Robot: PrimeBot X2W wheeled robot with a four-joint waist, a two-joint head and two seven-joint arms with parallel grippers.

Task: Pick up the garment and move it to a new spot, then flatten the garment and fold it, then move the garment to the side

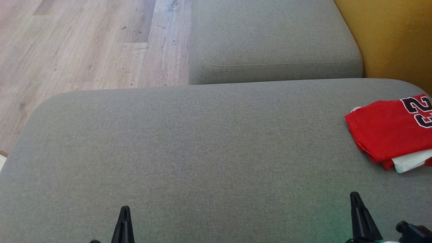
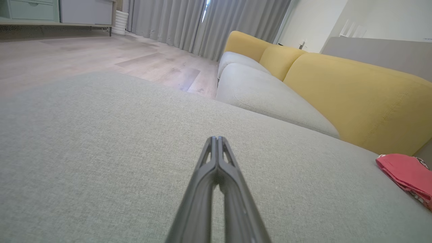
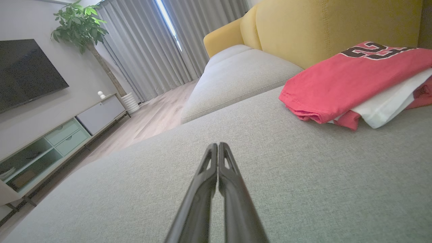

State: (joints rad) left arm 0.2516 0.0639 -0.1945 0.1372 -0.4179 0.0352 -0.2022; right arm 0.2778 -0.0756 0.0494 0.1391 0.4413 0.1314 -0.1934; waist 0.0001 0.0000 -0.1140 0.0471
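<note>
The folded red garment lies at the right edge of the grey sofa seat. The left gripper and right gripper are both closed and empty, apart from it.

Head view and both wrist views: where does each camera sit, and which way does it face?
Head view: on the head, looking down at the grey seat; left gripper and right gripper tips at bottom.
Left wrist view: low over the seat, facing the curtains; own shut fingers.
Right wrist view: low over the seat, facing curtains, TV at left; own shut fingers.
All share the folded red garment.
</note>
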